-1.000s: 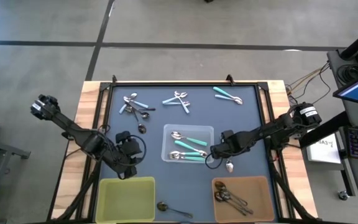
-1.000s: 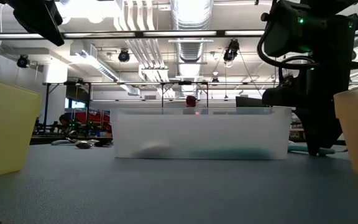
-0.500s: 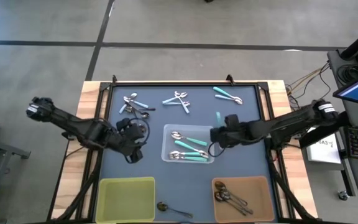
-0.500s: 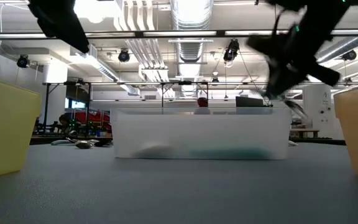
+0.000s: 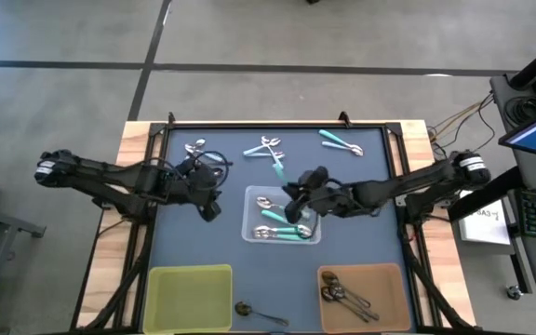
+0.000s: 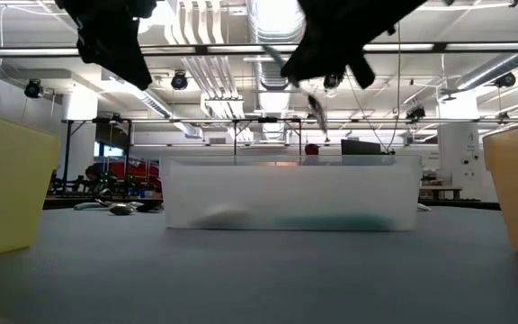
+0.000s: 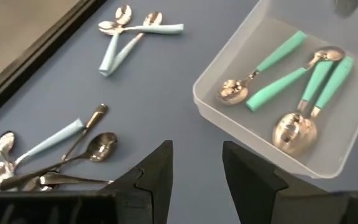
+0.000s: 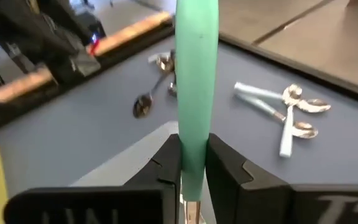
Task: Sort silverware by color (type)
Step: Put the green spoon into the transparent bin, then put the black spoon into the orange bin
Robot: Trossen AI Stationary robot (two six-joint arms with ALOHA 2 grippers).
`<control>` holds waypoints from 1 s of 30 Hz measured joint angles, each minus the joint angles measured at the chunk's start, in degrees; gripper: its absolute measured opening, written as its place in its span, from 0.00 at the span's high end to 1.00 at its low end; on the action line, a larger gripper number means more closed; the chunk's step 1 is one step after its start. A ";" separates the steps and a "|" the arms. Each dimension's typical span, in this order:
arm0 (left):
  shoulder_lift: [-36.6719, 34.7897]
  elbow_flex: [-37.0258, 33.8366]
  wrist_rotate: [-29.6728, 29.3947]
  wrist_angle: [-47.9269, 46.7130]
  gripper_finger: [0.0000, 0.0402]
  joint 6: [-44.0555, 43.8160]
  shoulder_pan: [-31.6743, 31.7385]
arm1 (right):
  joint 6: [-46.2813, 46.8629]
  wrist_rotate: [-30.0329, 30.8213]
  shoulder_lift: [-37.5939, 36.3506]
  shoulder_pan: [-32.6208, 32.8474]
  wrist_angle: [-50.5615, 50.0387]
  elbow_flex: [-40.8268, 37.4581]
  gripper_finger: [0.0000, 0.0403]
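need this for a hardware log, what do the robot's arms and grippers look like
Both arms are slim, black and jointed, with thin black cables looping near the wrists. The left gripper has two flat, matte black, angular fingers. The right gripper has the same dark blocky fingers. Markings on the right gripper are partly legible.

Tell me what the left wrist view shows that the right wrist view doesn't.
Only the left wrist view: the clear bin with its four teal-handled spoons, and the open left gripper. Only the right wrist view: the right gripper shut on a teal-handled spoon standing upright, and the left arm beyond it. Both: the pale-blue-handled spoons and the dark spoons loose on the mat.
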 joint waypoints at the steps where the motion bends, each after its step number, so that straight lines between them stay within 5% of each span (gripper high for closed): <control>1: -0.09 0.00 0.01 0.03 0.69 0.43 0.37 | -0.49 -0.88 1.58 -0.27 0.07 0.42 0.88; 8: -0.47 -0.01 0.09 -1.42 0.69 0.16 2.76 | -2.18 -1.84 9.97 -1.66 -1.81 5.26 0.72; 15: -0.09 -0.19 0.13 -8.72 0.69 -8.60 9.05 | -1.67 -5.74 10.39 -4.64 -19.01 14.22 0.59; 23: 3.60 -4.40 5.53 -7.25 0.69 -13.67 18.09 | -1.99 -5.63 8.17 -7.95 -35.94 24.73 0.57; 30: 9.03 -8.30 6.10 -4.61 0.69 -17.48 20.16 | -5.90 -3.29 7.10 -9.63 -40.51 28.13 0.60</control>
